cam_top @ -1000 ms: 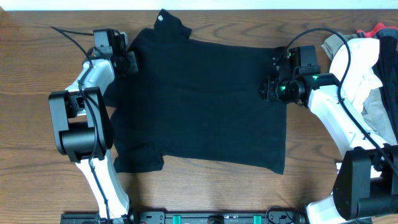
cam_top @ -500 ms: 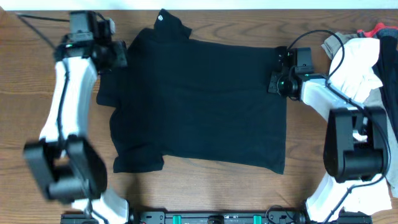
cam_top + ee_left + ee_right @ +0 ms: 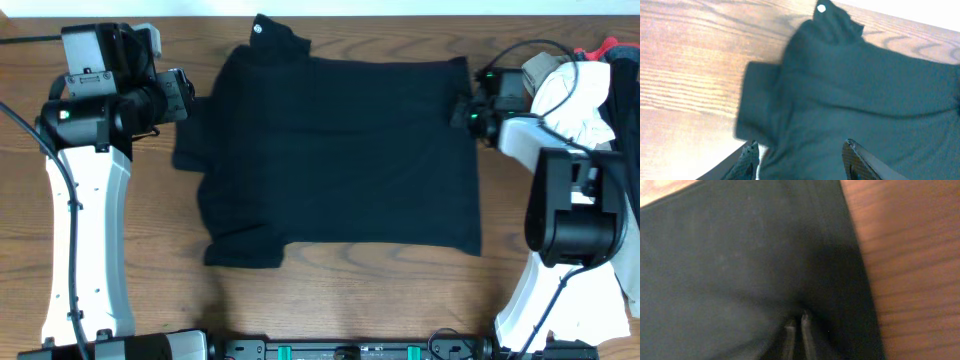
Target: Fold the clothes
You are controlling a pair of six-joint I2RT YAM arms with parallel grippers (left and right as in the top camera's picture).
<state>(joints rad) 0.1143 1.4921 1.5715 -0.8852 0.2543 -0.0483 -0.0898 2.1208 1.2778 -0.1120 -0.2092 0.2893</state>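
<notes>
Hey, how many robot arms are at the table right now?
2. The left arm stands left of the black shirt; the right arm right of it, claw at the shirt's corner.

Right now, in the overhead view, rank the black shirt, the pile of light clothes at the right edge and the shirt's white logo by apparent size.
1. black shirt, by far the largest.
2. pile of light clothes, partly cut off by the frame edge.
3. white logo, a tiny dot.

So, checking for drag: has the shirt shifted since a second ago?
Yes. The black shirt has slid right, toward the white clothes pile, pinched by the right gripper.
</notes>
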